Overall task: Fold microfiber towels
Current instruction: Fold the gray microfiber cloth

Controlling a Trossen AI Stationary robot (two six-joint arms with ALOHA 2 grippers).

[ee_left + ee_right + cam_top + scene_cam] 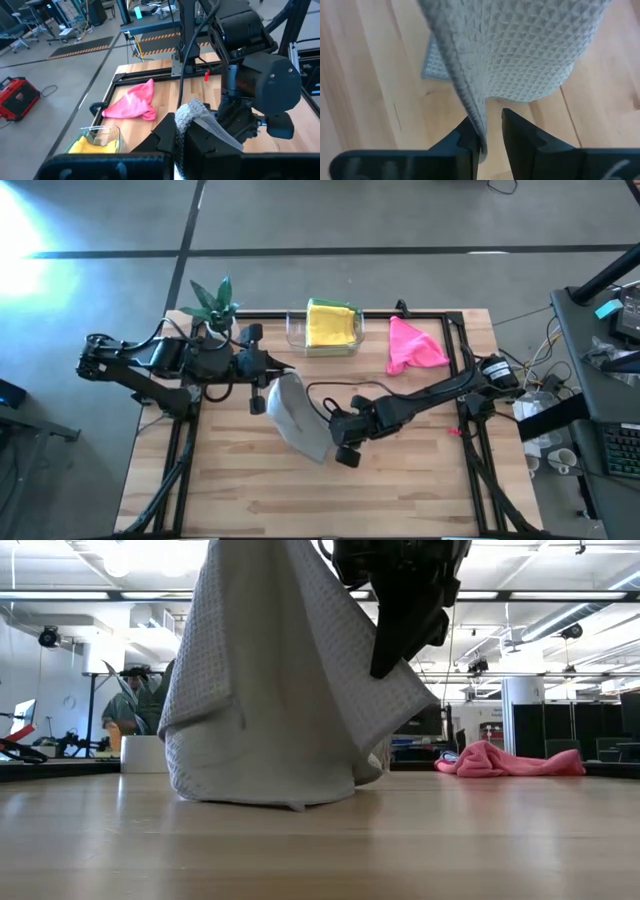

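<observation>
Grey towel (pixel 296 416) hangs pinched in left pincer (pixel 262 385); right pincer (pixel 490 135) straddles its edge.

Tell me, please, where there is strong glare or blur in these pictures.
High view: bright glare on the floor at the upper left corner. Low view: ceiling lights glare behind the hanging grey towel. Right wrist view: the towel's near edge is blurred.

Left gripper (pixel 262 385) clamped shut, raised above the table's middle, arm reaching in from the left. Right gripper (pixel 490 135) just beside it, fingers (pixel 520 132) narrowly parted, arm stretched across from the right.
</observation>
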